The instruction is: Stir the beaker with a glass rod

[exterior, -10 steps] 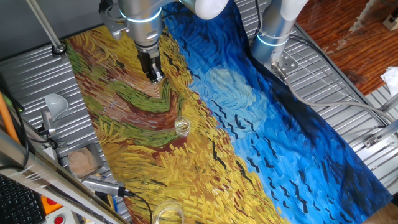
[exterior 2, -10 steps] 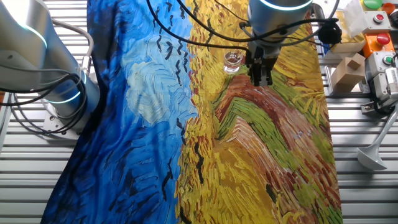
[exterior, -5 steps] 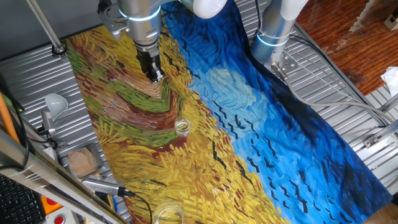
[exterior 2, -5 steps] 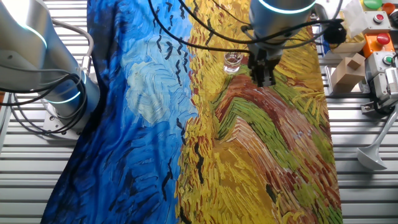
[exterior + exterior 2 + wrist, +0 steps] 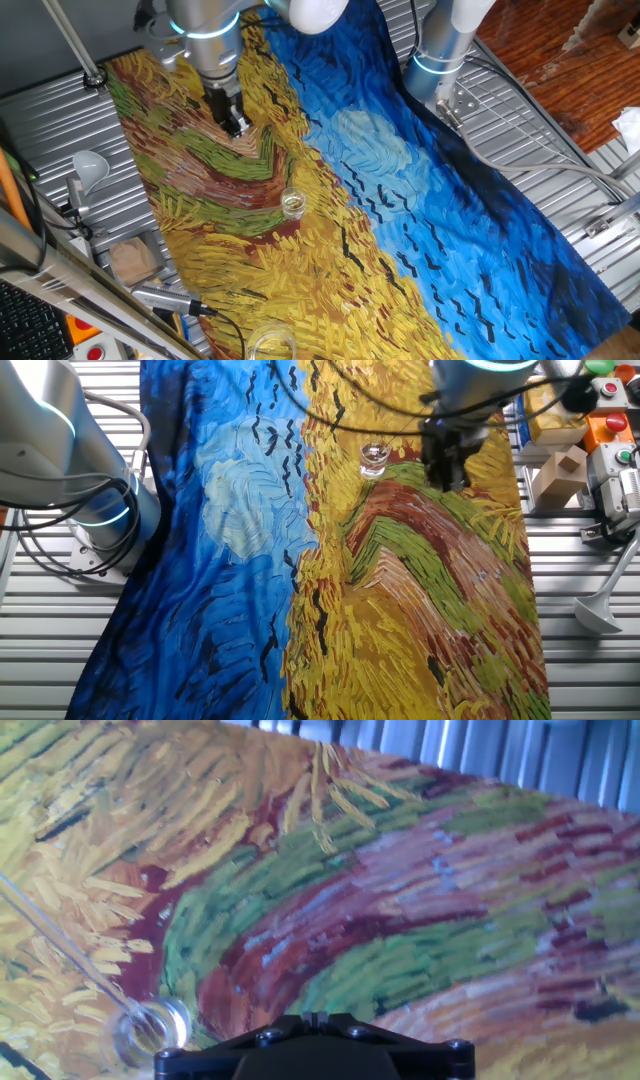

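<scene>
The beaker [image 5: 292,204] is a small clear glass standing upright on the painted cloth; it also shows in the other fixed view [image 5: 375,457] and at the lower left of the hand view [image 5: 150,1029]. A thin clear glass rod [image 5: 62,942] runs from the left edge of the hand view down to the beaker's rim; I cannot tell whether its end is inside. My gripper [image 5: 233,123] hangs over the cloth, well away from the beaker and off to its side [image 5: 447,470]. Its fingers are close together with nothing visible between them.
A wider clear glass vessel [image 5: 268,345] stands at the near edge of the cloth. A white ladle [image 5: 90,166] and a wooden block [image 5: 131,259] lie on the metal table beside the cloth. A second arm's base [image 5: 440,50] stands at the far side.
My gripper has moved sideways across the cloth, away from the beaker and toward the ladle side of the table. The beaker has not moved.
</scene>
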`<state>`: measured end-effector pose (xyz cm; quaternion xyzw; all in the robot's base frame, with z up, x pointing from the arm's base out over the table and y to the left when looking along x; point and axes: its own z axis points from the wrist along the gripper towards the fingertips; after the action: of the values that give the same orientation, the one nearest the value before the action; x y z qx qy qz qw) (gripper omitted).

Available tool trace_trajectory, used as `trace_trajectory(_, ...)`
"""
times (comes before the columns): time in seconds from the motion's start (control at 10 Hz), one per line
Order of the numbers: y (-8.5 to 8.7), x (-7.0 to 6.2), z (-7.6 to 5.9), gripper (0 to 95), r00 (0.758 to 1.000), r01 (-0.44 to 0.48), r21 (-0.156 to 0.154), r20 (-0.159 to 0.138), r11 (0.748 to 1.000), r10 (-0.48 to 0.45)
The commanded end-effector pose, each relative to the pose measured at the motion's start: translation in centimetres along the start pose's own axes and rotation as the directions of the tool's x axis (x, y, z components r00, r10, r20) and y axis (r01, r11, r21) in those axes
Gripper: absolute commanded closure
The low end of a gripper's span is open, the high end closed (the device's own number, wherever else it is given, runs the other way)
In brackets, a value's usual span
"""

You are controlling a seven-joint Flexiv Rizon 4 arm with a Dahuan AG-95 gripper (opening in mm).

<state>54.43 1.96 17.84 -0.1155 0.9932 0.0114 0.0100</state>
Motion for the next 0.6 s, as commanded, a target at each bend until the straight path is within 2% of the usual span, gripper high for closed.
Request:
trace_trajectory(0.1,0.8,-1.2,0.4,95.0,1.000,0.004,0.003,0.002,1.000,-0.004)
trace_trajectory(0.4,1.4,-3.0,0.4,95.0,0.998,0.056,0.000,-0.001,0.998,-0.056)
trace_trajectory(0.5,1.4,-3.0,0.4,95.0,0.995,0.096,-0.001,-0.001,0.995,-0.096)
trace_trajectory(0.6,1.4,-3.0,0.4,95.0,0.995,0.099,-0.005,0.001,0.995,-0.099)
